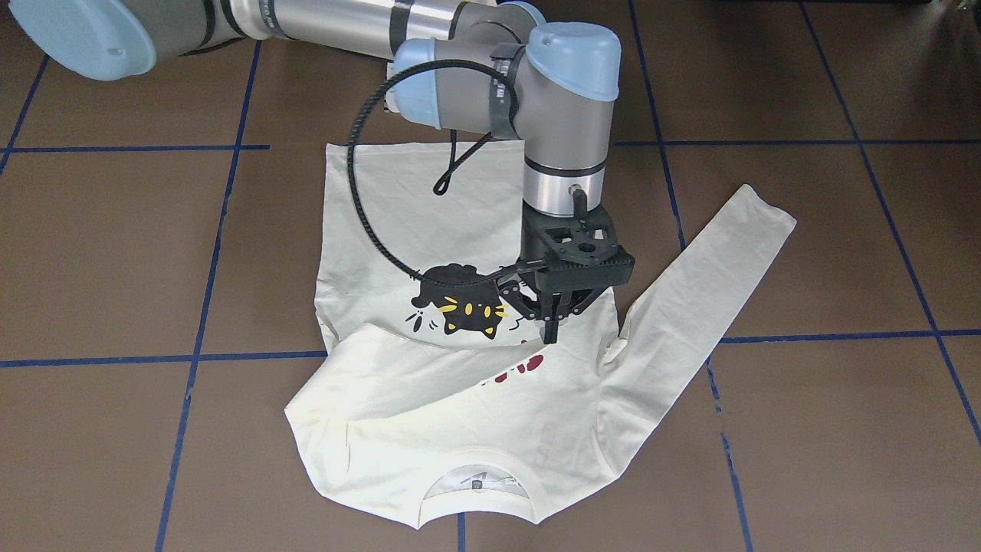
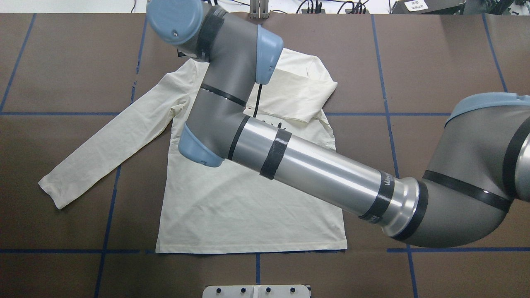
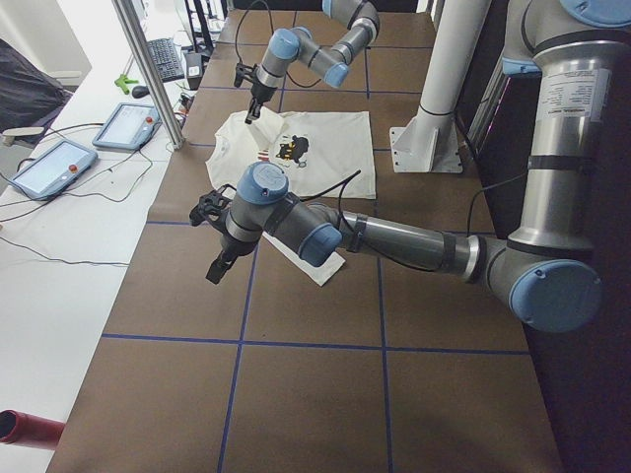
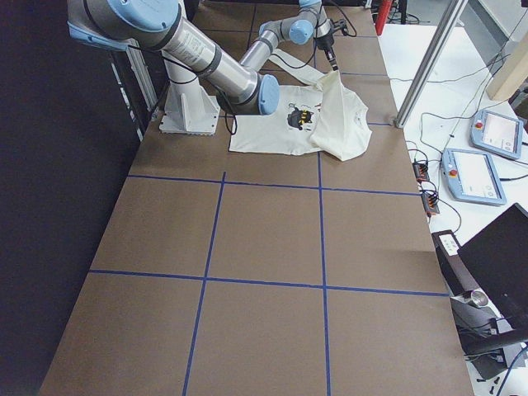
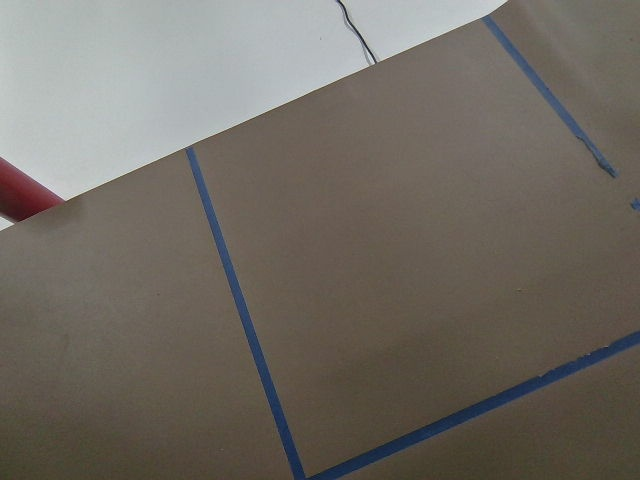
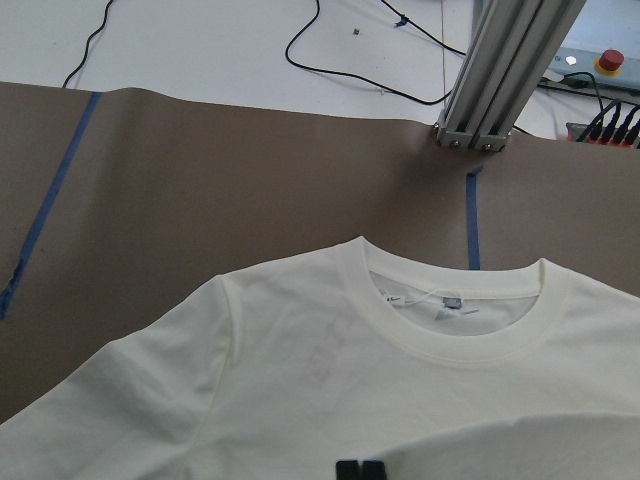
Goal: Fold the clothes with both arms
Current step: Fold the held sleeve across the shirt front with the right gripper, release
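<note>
Sleeve-fold step: right gripper (image 1: 549, 328), fingers closed, apparently on the folded sleeve (image 1: 429, 368) of the T-shirt (image 2: 248, 207) lying mid brown, blue-taped bench (image 1: 115, 253), probably releases next; left gripper (image 3: 217, 268) (finger state can't be told) hangs nr the spread sleeve (image 2: 103, 145); tablets (image 3: 59, 163) beside.

Robotics lab. Brown-covered table (image 4: 264, 272) gridded with blue tape lines (image 4: 322, 239). Grey jointed arms (image 2: 314, 165) work over it, with a white pedestal (image 3: 434, 108) standing on it. White side table (image 3: 39, 276) carries teach pendants (image 3: 49, 168) with red stop buttons, a keyboard (image 3: 163, 59) and loose cables (image 6: 330, 60). Aluminium frame post (image 3: 148, 69) alongside.
</note>
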`<state>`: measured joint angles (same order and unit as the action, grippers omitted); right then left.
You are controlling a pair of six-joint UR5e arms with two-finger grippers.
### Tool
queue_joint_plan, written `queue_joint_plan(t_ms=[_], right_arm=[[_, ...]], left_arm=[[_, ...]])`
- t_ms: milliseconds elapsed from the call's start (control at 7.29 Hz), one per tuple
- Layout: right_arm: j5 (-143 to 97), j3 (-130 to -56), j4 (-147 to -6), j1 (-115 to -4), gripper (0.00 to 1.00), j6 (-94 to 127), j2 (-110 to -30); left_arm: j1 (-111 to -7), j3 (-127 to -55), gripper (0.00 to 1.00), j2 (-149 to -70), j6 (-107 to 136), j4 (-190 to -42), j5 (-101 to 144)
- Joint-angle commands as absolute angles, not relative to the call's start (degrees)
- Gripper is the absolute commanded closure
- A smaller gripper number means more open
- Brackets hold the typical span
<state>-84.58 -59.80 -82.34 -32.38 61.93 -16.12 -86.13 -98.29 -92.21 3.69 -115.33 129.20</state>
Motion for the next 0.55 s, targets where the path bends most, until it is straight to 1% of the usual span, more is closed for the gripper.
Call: queue_joint_plan(t_ms=[0, 137, 274, 412], right_arm=[[-81.13, -48.22, -78.07, -28.83, 1.00, 69.21, -8.56], [-81.04, -47.29, -77.26, -28.83, 0.12, 70.48, -8.35], [-81.21, -47.11, -77.26, -29.00, 0.01, 71.01, -8.00], [-81.82, -47.02, -77.26, -29.44, 0.01, 71.10, -7.74]], left_arm=[[-86.13, -98.00, 0.00, -91.41, 3.69, -115.40, 129.81], [-86.13, -97.91, 0.00, -91.41, 3.69, -115.40, 129.81], [-86.13, -98.00, 0.00, -91.41, 3.78, -115.49, 129.73], [-86.13, -98.17, 0.00, -91.58, 3.78, -115.92, 129.73]])
